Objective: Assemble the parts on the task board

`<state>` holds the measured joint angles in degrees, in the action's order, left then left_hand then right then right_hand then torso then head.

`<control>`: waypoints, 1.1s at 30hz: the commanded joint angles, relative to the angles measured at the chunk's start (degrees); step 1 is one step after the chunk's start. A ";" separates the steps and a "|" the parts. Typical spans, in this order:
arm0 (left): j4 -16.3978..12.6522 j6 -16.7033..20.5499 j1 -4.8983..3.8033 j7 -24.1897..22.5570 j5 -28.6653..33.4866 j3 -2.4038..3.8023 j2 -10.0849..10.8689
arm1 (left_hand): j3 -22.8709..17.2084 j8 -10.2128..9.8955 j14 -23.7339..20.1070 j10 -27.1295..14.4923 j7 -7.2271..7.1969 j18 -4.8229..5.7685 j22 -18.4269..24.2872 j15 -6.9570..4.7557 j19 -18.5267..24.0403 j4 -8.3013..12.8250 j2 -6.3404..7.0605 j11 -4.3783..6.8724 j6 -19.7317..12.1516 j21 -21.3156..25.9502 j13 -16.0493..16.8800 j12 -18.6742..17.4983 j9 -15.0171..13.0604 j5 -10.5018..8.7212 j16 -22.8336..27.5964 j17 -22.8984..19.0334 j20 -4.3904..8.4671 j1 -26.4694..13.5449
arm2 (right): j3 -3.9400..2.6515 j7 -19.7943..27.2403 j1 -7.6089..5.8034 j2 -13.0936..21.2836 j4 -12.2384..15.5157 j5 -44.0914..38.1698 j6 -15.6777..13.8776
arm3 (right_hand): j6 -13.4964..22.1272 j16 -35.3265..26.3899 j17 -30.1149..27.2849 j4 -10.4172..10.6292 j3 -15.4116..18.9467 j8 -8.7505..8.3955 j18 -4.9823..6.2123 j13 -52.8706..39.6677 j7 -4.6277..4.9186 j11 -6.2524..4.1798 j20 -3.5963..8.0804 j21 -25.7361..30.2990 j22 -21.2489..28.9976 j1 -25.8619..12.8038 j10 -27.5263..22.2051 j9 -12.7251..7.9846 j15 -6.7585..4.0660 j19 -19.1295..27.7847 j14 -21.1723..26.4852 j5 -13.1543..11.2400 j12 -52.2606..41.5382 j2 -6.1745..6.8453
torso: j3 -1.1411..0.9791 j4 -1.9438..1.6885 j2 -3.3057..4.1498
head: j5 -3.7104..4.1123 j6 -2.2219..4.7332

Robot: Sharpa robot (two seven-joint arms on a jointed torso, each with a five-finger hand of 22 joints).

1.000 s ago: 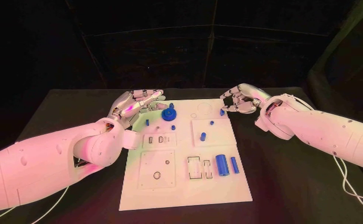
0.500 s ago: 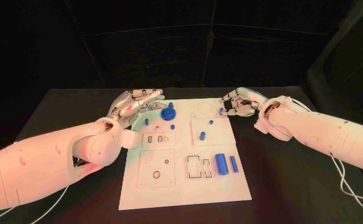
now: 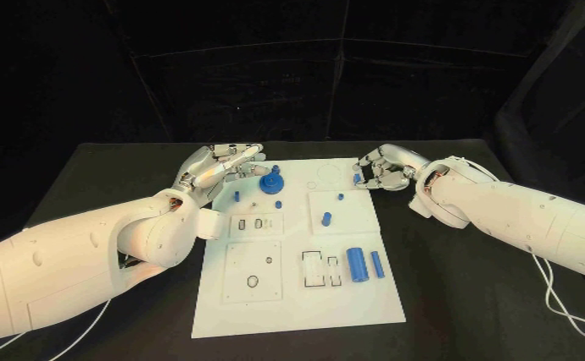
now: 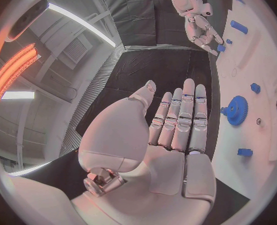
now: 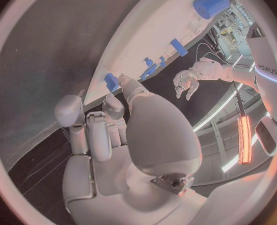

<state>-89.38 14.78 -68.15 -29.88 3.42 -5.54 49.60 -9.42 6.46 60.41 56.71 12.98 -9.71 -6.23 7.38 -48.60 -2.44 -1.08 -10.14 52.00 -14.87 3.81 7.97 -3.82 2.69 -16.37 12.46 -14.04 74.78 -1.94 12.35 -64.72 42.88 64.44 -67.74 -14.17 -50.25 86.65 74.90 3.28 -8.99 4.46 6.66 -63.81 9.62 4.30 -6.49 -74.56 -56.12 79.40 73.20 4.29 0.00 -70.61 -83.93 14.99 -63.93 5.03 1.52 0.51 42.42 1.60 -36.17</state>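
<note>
Black matte bench (image 3: 110,166), dark room behind. White flat task board (image 3: 298,293) at centre, blue plastic parts on it (toothed gear (image 3: 270,184) toward 12). My left hand (image 3: 214,168) at board's 10, fingers straight, spread, holding nothing. My right hand (image 3: 388,166) at 2, fingers curled beside small blue peg (image 3: 358,179).

I see the white task board (image 3: 298,293) lying flat on the black worktop (image 3: 110,175). A blue gear (image 3: 272,183) stands near its far end, small blue pegs (image 3: 327,219) are scattered mid-board, and a thick blue cylinder (image 3: 358,265) with a thinner pin (image 3: 378,265) lies nearer me.
</note>
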 commanded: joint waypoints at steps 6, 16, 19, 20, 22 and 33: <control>-0.01 -0.70 -0.06 -0.26 0.02 0.05 -0.03 | -0.04 -0.35 -0.52 -0.43 -0.04 -0.81 0.08 0.09 0.03 0.46 -0.40 0.02 0.26 0.22 -0.08 -0.18 0.04 0.15 -0.31 0.09 -0.13 -0.02 | -0.02 -0.12 -0.02 -0.34 -0.41 -0.94 1.47 | -1.95 0.40 9.36 -0.01 0.30 1.07 -0.23 -0.42 -0.19 -0.08 0.20 -0.46 -0.30 0.16 0.57 0.31 0.01 -0.58 -4.71 -0.28 -0.71 -1.23 | -0.06 0.07 0.02 | 0.00 -0.12; 0.02 -0.65 -0.06 -0.24 0.02 0.05 -0.02 | -0.04 -0.35 -0.52 -0.43 -0.04 -0.81 0.08 0.09 0.03 0.46 -0.40 0.02 0.26 0.22 -0.08 -0.18 0.04 0.15 -0.31 0.09 -0.13 -0.02 | -0.02 0.01 0.13 -0.57 -0.69 -1.00 1.41 | -2.92 0.40 9.38 -0.02 0.23 1.55 -0.24 -0.63 -0.35 -0.22 0.31 -0.51 -0.37 0.17 0.70 0.42 -0.11 -0.62 -4.71 -0.74 -1.00 -1.64 | -0.08 0.02 0.00 | 0.02 -0.17; 0.04 -0.65 -0.06 -0.24 0.02 0.05 -0.03 | -0.04 -0.35 -0.52 -0.43 -0.04 -0.81 0.08 0.09 0.03 0.46 -0.40 0.02 0.26 0.22 -0.08 -0.18 0.04 0.15 -0.31 0.09 -0.13 -0.02 | -0.02 0.03 0.14 -0.68 -0.82 -1.01 1.36 | -3.10 0.39 9.38 0.02 0.21 1.62 -0.25 -0.63 -0.38 -0.24 0.33 -0.54 -0.43 0.13 0.71 0.43 -0.14 -0.65 -4.71 -0.90 -1.02 -1.76 | -0.07 0.05 0.00 | 0.01 -0.17; 0.04 -0.64 -0.06 -0.24 0.02 0.05 -0.03 | -0.04 -0.35 -0.52 -0.43 -0.04 -0.81 0.08 0.09 0.03 0.46 -0.40 0.02 0.26 0.22 -0.08 -0.18 0.04 0.15 -0.31 0.09 -0.13 -0.02 | -0.02 0.01 0.15 -0.71 -0.85 -1.01 1.35 | -3.19 0.41 9.42 0.03 0.20 1.66 -0.26 -0.68 -0.40 -0.26 0.34 -0.57 -0.49 0.11 0.75 0.44 -0.15 -0.68 -4.72 -0.95 -1.08 -1.83 | -0.07 0.05 0.00 | 0.01 -0.17; 0.05 -0.64 -0.06 -0.24 0.02 0.05 -0.04 | -0.04 -0.35 -0.52 -0.43 -0.04 -0.81 0.08 0.09 0.03 0.46 -0.40 0.02 0.26 0.22 -0.08 -0.18 0.04 0.15 -0.31 0.09 -0.13 -0.02 | -0.02 -0.06 0.15 -0.79 -0.95 -1.01 1.31 | -3.61 0.42 9.46 0.09 0.13 1.84 -0.27 -0.77 -0.48 -0.34 0.39 -0.61 -0.57 0.06 0.83 0.47 -0.20 -0.73 -4.73 -1.10 -1.20 -2.08 | -0.06 0.05 0.00 | 0.02 -0.19; 0.29 -0.57 -0.06 -0.20 0.02 0.05 0.03 | -0.09 -0.38 -0.60 -0.44 -0.04 -0.81 0.10 0.10 0.06 0.54 -0.43 0.02 0.26 0.25 -0.08 -0.19 0.04 0.15 -0.31 0.10 -0.14 -0.03 | -0.03 -0.45 0.17 -1.26 -1.28 -1.04 -1.02 | -8.24 0.64 9.96 -0.09 -1.72 4.01 -0.43 -1.74 -1.85 -1.46 1.09 -1.15 -1.59 0.73 1.74 1.04 -1.08 -1.39 -4.86 -3.72 -2.35 -4.48 | -0.13 0.05 -0.01 | -0.05 -0.35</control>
<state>-89.11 14.78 -68.15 -29.86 3.42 -5.54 49.62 -9.59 6.46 60.21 56.71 12.98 -9.71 -6.18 7.58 -48.60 -2.28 -1.08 -10.14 52.00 -14.87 3.81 7.98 -3.82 2.69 -16.37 12.51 -14.04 74.78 -1.95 12.08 -64.45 41.72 63.12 -68.57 -13.62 -57.98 87.06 74.93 3.23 -10.51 8.08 6.66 -65.47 7.95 2.86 -5.42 -75.33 -57.67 80.13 74.64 5.06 -0.67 -71.68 -84.11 11.64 -66.09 1.36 1.43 0.55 42.42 1.64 -36.47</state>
